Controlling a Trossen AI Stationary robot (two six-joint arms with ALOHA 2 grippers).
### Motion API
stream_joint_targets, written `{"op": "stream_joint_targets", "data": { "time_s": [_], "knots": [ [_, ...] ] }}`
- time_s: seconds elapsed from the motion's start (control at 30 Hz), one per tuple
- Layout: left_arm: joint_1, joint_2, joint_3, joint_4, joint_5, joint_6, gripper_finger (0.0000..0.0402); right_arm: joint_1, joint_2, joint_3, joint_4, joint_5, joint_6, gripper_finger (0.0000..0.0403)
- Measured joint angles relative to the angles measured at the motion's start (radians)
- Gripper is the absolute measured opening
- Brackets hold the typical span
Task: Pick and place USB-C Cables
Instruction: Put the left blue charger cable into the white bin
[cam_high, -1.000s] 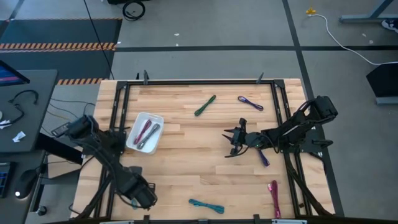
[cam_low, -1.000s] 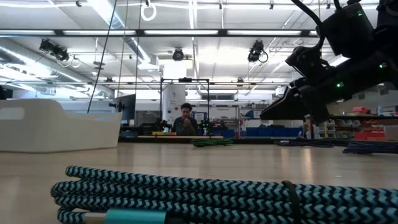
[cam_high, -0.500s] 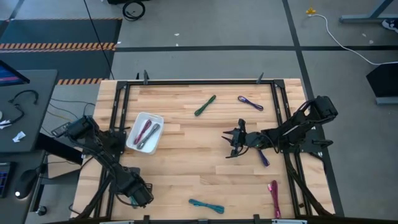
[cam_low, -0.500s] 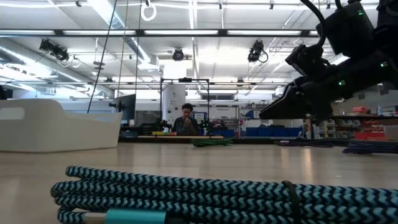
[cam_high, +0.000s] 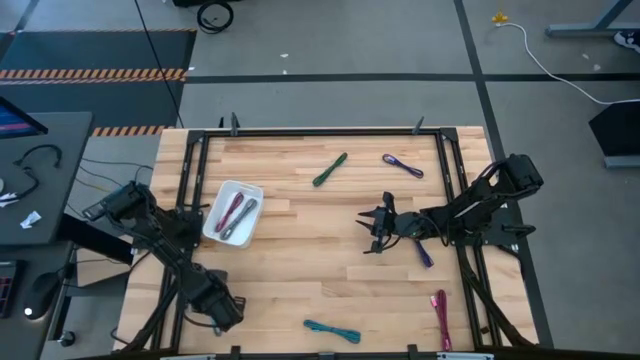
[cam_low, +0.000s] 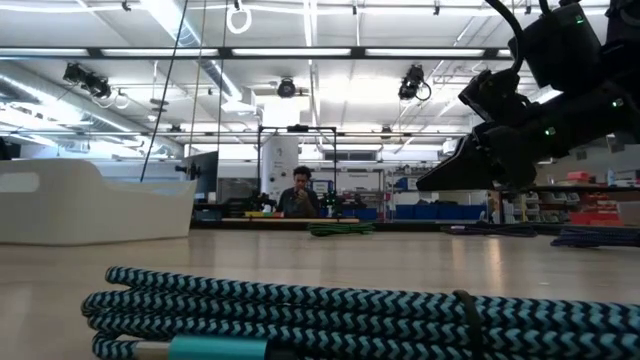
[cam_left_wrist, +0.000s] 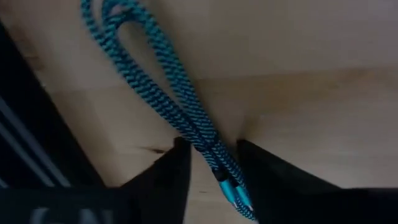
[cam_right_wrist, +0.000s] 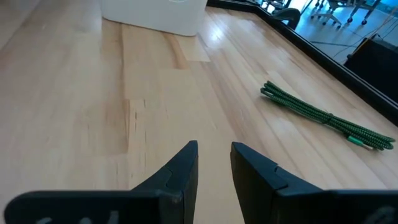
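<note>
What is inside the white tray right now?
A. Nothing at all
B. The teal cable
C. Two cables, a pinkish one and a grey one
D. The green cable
C. From above, the white tray holds a maroon-pink cable and a grey cable side by side; the green cable and teal cable lie out on the table.

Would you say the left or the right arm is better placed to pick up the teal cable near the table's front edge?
Left, probably. In its wrist view the left gripper is open with the teal cable running between its fingers. The right gripper hovers mid-table, far from that cable.
</note>
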Motion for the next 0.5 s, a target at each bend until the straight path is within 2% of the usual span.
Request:
{"op": "stream_joint_targets", "data": {
  "time_s": [0.23, 0.4, 0.5],
  "knots": [
    [0.001, 0.000, 0.002, 0.007, -0.037, 0.069, 0.0023, 0.000, 0.000, 0.000, 0.000, -0.012, -0.002, 0.0100],
    [0.012, 0.004, 0.072, -0.085, -0.077, 0.129, 0.0019, 0.000, 0.000, 0.000, 0.000, -0.012, -0.024, 0.0100],
    [0.038, -0.009, 0.152, -0.236, -0.186, 0.174, 0.0018, 0.000, 0.000, 0.000, -0.001, -0.002, -0.046, 0.0100]
  ]
}}
